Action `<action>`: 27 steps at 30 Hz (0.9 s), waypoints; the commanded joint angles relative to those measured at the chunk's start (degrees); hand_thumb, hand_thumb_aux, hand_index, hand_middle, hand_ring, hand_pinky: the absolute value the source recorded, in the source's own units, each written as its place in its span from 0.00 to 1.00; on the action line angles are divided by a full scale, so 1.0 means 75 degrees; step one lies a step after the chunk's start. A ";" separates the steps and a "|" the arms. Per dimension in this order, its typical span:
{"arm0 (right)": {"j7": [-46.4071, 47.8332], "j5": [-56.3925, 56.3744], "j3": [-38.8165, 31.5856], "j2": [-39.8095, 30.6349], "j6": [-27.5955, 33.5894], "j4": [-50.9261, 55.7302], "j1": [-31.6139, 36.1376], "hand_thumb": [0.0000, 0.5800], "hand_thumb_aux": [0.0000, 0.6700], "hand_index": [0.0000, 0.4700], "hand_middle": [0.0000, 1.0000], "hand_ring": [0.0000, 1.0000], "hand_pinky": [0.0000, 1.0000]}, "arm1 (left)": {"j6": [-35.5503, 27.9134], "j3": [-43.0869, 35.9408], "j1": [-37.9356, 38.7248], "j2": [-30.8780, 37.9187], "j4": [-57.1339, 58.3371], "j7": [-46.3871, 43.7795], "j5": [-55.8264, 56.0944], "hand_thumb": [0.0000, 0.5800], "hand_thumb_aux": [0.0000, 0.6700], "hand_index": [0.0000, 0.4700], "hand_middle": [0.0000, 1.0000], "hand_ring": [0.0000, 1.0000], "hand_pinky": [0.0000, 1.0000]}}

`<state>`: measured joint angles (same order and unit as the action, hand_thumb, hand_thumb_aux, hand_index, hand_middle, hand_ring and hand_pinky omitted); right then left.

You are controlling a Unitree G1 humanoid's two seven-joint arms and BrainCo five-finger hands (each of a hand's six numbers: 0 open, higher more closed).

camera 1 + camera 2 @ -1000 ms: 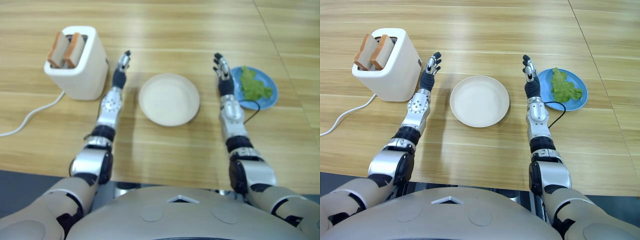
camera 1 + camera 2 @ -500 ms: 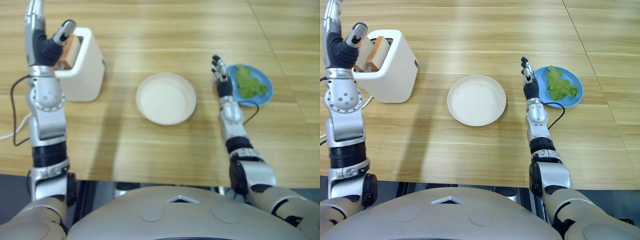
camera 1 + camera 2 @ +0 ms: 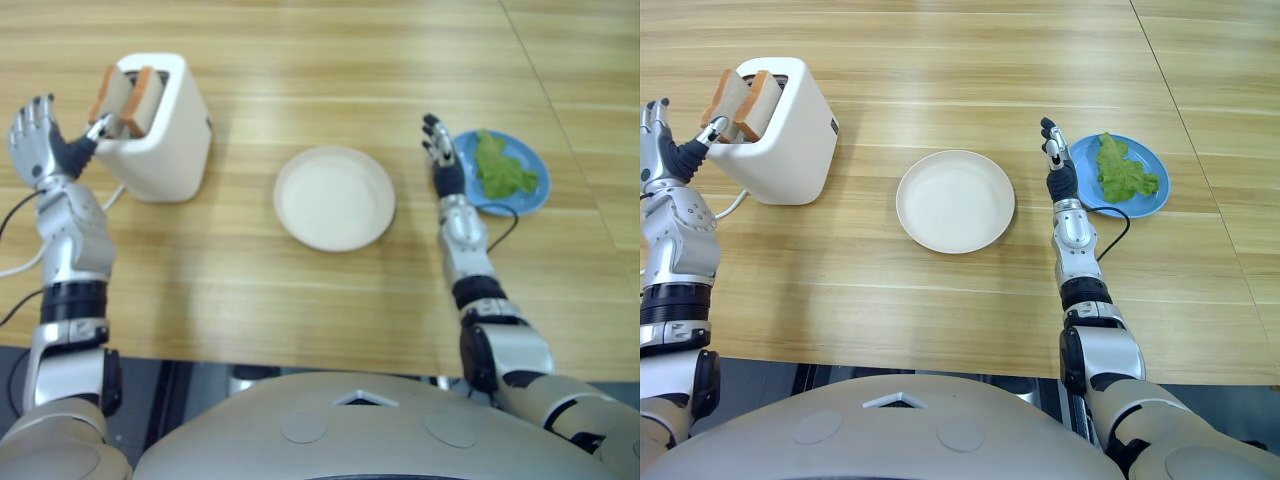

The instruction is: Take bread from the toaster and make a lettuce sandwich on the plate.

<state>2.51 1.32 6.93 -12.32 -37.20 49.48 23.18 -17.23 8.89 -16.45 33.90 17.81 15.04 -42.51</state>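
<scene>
Lining up on the toast, nothing grabbed yet

So the left hand [image 3: 38,140] is hovering spread open and empty just left of the toaster [image 3: 165,135] near the tabletop's left edge, thumb almost at the two bread slices [image 3: 125,90] sticking up. I'd be pinching one slice near its top and lifting straight up. The right hand [image 3: 442,160] is sitting open and empty between the plate [image 3: 335,215] mid-tabletop and the lettuce [image 3: 505,168] on its blue dish [image 3: 535,195] toward the right edge.
</scene>
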 commanded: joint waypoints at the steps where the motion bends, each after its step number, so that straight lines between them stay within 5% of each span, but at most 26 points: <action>1: 0.0057 -0.0064 0.0034 -0.0053 0.0054 0.0053 -0.0090 0.00 0.00 0.00 0.00 0.00 0.00 | -0.0114 -0.0341 -0.0197 0.0047 0.0387 0.0010 0.0058 0.00 0.00 0.00 0.00 0.00 0.00; 11: 0.0043 -0.0054 0.0017 -0.0041 0.0078 0.0008 -0.0133 0.00 0.00 0.00 0.00 0.00 0.00 | -0.0237 -0.0825 -0.0516 0.0017 0.0431 0.0250 0.0029 0.00 0.00 0.00 0.00 0.00 0.00; 12: 0.0043 -0.0054 0.0014 -0.0037 0.0078 0.0012 -0.0136 0.00 0.00 0.00 0.00 0.00 0.00 | -0.0249 -0.0834 -0.0518 0.0008 0.0347 0.0310 0.0028 0.60 0.36 0.36 0.00 0.00 0.00; 13: 0.0046 -0.0055 0.0012 -0.0034 0.0078 0.0017 -0.0138 0.00 0.00 0.00 0.00 0.00 0.00 | -0.0287 -0.0829 -0.0505 0.0007 0.0233 0.0402 -0.0006 0.93 0.74 0.73 0.00 0.00 0.00; 14: 0.0049 -0.0056 0.0013 -0.0036 0.0078 0.0026 -0.0140 0.00 0.00 0.00 0.00 0.00 0.00 | -0.0328 -0.0821 -0.0487 0.0011 0.0120 0.0460 -0.0033 0.93 0.74 0.73 0.00 0.00 0.00; 15: 0.0050 -0.0058 0.0016 -0.0039 0.0078 0.0033 -0.0145 0.00 0.00 0.00 0.00 0.00 0.00 | -0.0332 -0.0793 -0.0462 0.0003 -0.0001 0.0534 -0.0023 1.00 1.00 0.98 0.00 0.00 0.00; 17: 0.0046 -0.0063 0.0025 -0.0046 0.0082 0.0036 -0.0161 0.00 0.00 0.00 0.00 0.00 0.00 | -0.0394 -0.0789 -0.0418 0.0011 -0.0227 0.0639 -0.0058 1.00 1.00 0.98 0.00 0.00 0.00; 18: 0.0043 -0.0065 0.0029 -0.0049 0.0083 0.0042 -0.0168 0.00 0.00 0.00 0.00 0.00 0.00 | -0.0399 -0.0779 -0.0396 0.0007 -0.0324 0.0691 -0.0052 1.00 1.00 0.98 0.36 0.36 0.36; 19: 0.0039 -0.0065 0.0031 -0.0049 0.0085 0.0049 -0.0172 0.00 0.00 0.00 0.00 0.00 0.00 | -0.0427 -0.0786 -0.0373 0.0015 -0.0421 0.0751 -0.0088 1.00 1.00 0.98 0.85 0.85 0.85; 20: 0.0037 -0.0065 0.0032 -0.0047 0.0086 0.0060 -0.0173 0.00 0.00 0.00 0.00 0.00 0.00 | -0.0423 -0.0791 -0.0353 0.0022 -0.0504 0.0768 -0.0086 1.00 1.00 0.98 0.85 0.85 0.85; 21: 0.0034 -0.0063 0.0030 -0.0046 0.0090 0.0071 -0.0172 0.00 0.00 0.00 0.00 0.00 0.00 | -0.0366 -0.0784 -0.0329 0.0016 -0.0607 0.0812 -0.0061 1.00 1.00 0.98 1.00 1.00 1.00; 27: 0.0016 -0.0042 0.0020 -0.0042 0.0135 0.0143 -0.0145 0.00 0.00 0.00 0.00 0.00 0.00 | 0.0053 -0.0631 -0.0131 -0.0132 -0.1731 0.1680 -0.0139 1.00 1.00 0.98 1.00 1.00 1.00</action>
<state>2.49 1.30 6.90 -12.47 -37.06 49.54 22.53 -18.51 3.29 -18.16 33.34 9.06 24.81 -42.73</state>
